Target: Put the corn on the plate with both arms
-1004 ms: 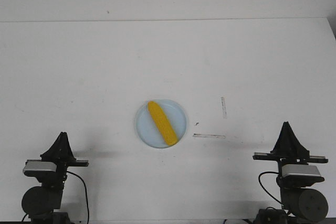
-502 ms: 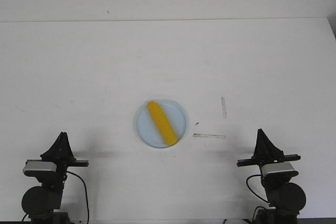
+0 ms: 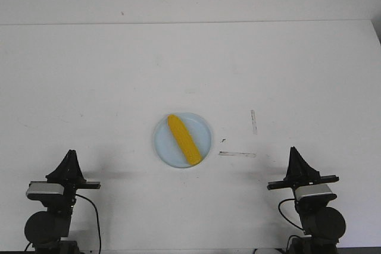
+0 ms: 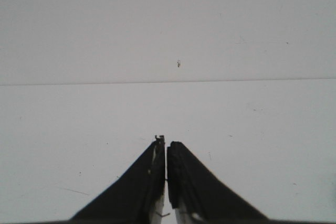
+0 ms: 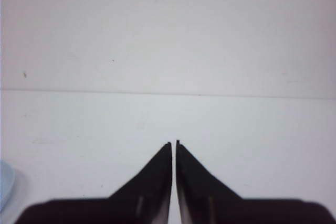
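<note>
The yellow corn (image 3: pixel 183 140) lies diagonally on the pale blue plate (image 3: pixel 164 144) in the middle of the white table. My left gripper (image 3: pixel 71 154) is shut and empty, folded back at the table's near left edge, far from the plate. It also shows shut in the left wrist view (image 4: pixel 166 142). My right gripper (image 3: pixel 293 150) is shut and empty at the near right edge, to the right of the plate. It shows shut in the right wrist view (image 5: pixel 174 143), where a sliver of the plate (image 5: pixel 4 184) is at the picture's edge.
Two strips of tape lie on the table right of the plate, one flat (image 3: pixel 237 154) and one upright (image 3: pixel 253 121). The table's far edge (image 3: pixel 190 23) meets a white wall.
My right arm has moved left and pulled back toward the near edge, then nearly settled. The left arm, the corn and the plate have not moved.
</note>
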